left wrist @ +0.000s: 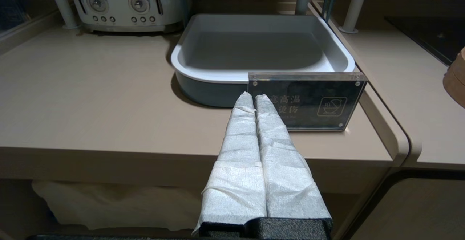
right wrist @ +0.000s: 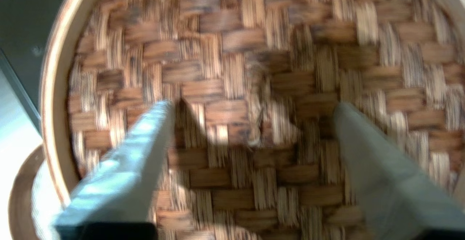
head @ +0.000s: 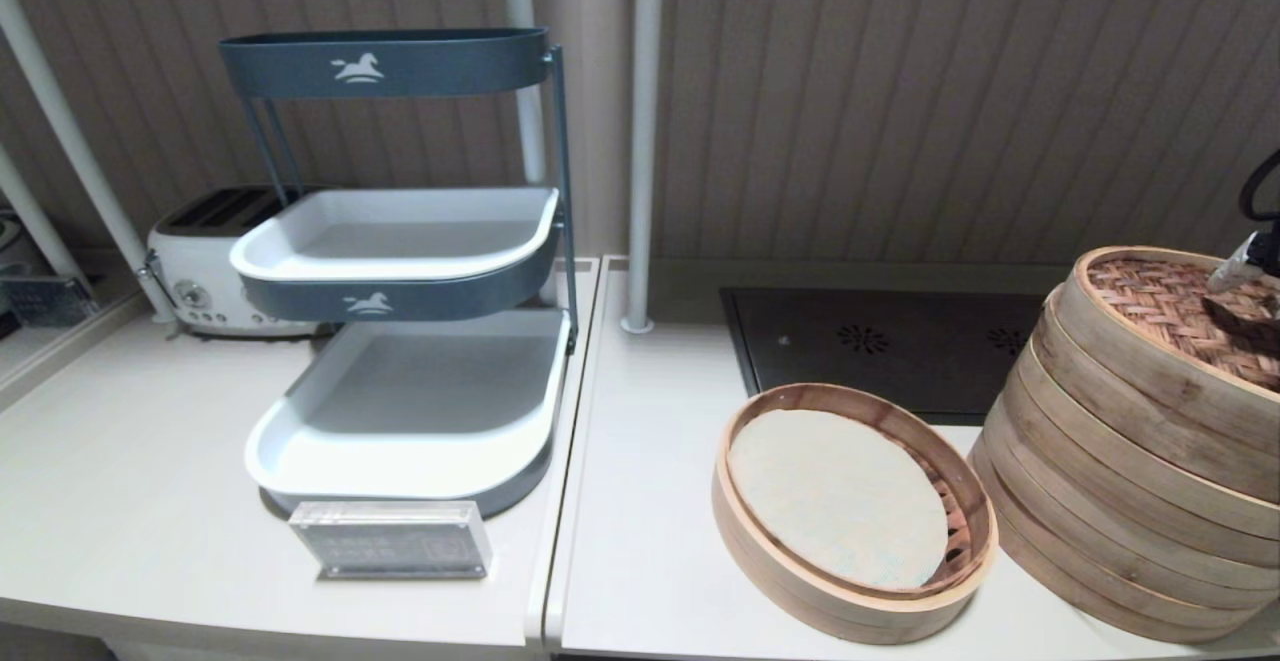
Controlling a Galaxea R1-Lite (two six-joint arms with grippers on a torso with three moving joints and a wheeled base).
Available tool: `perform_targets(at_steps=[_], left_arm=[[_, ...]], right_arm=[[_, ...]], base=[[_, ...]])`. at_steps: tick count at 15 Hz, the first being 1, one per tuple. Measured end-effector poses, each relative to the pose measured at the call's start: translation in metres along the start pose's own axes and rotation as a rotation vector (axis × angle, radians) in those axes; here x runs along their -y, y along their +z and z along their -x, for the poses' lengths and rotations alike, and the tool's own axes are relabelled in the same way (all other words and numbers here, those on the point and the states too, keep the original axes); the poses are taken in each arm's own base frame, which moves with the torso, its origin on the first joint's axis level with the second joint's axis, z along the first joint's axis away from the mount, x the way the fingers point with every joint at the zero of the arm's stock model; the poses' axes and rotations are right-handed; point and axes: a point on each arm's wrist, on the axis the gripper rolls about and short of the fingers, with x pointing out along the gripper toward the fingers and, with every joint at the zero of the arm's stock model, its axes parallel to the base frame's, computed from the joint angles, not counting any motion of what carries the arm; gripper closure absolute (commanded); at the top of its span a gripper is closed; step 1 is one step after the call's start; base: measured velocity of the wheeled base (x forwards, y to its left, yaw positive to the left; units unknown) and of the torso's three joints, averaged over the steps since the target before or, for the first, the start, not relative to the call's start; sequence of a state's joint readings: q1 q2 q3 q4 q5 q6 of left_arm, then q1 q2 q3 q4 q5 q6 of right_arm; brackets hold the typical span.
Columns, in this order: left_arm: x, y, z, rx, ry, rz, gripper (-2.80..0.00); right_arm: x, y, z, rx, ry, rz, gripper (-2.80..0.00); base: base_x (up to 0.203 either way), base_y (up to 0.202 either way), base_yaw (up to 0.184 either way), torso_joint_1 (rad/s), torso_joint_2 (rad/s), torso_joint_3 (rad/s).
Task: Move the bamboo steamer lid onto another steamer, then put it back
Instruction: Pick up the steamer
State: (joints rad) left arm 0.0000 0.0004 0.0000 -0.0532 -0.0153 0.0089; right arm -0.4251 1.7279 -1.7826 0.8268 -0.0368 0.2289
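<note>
Light, stiff and easily tipped, the bamboo steamer lid point(right wrist: 254, 87) atop the tall steamer stack point(head: 1120, 501) is best pinched by its tiny centre loop point(right wrist: 256, 131), which the right claw point(right wrist: 254, 105) straddles spread wide, the left claw point(left wrist: 253, 98) pressed closed and idle.

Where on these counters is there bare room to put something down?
Bare counter lies left of the tiered tray rack, and a strip runs between rack and low steamer. It is crowded at the right, where low steamer and tall steamer stack sit close.
</note>
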Motion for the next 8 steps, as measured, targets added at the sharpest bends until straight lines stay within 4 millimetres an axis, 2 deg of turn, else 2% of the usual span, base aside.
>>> perform_targets(at_steps=[8], left_arm=[[0.000,0.000,0.000,0.000,0.000,0.000,0.00]], right_arm=[[-0.001,-0.003,-0.016,0.000,0.006,-0.001,0.00]], base=[[0.000,0.000,0.000,0.000,0.00,0.000]])
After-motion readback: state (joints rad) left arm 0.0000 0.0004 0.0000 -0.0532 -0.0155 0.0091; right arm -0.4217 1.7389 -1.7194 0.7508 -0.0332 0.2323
